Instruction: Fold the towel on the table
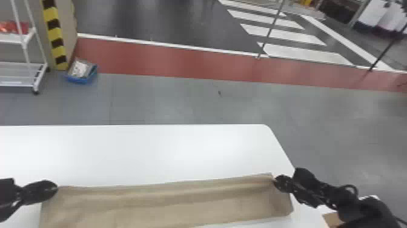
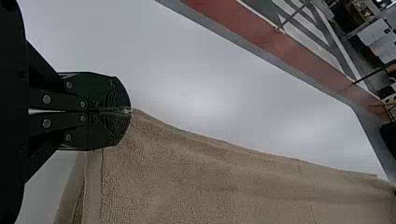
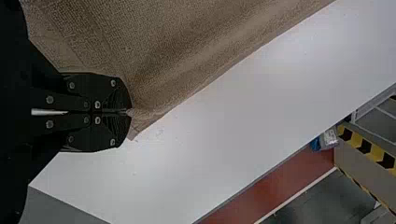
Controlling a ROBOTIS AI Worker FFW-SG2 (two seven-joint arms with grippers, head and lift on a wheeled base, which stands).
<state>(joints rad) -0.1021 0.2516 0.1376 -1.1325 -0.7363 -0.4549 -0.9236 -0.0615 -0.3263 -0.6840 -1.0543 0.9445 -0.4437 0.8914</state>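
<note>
In the head view a tan towel (image 1: 169,203) stretches across the near part of the white table (image 1: 145,151). My left gripper (image 1: 54,188) is at its far left corner, my right gripper (image 1: 277,182) at its far right corner. The left wrist view has the left gripper (image 2: 129,111) shut on the corner of the towel (image 2: 196,182), which spreads away from the fingertips with soft creases. In the right wrist view the right gripper (image 3: 130,112) is likewise shut on the towel (image 3: 154,51), a small tip of cloth poking out beside the fingers.
Beyond the table's far edge lies grey floor (image 1: 181,100) with a red strip. A white wheeled rack (image 1: 24,42) and a blue bin (image 1: 81,79) stand at the far left. Something brown (image 1: 332,219) sits by the right arm near the bottom edge.
</note>
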